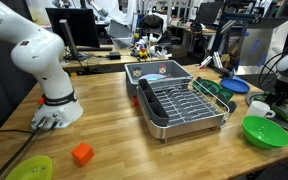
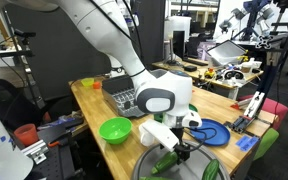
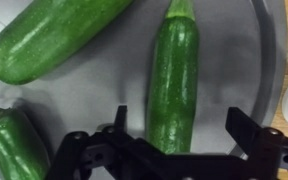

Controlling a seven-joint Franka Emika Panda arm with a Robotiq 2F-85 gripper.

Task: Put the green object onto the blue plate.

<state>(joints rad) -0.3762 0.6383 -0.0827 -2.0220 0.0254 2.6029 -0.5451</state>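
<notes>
My gripper point(image 3: 184, 126) hangs spread astride the green object point(image 3: 174, 80), which lies in a grey metal pan point(image 3: 239, 60) near the blue plate point(image 2: 212, 132), jaws set across its width for a pinch.

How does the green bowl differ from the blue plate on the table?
Colour: the green bowl is bright green, the blue plate is blue. Depth: the bowl has high walls, the plate is shallow. Place: in an exterior view the bowl stands nearer the camera, the plate farther back near the dish rack. Both are round and rest on the wooden table.
</notes>
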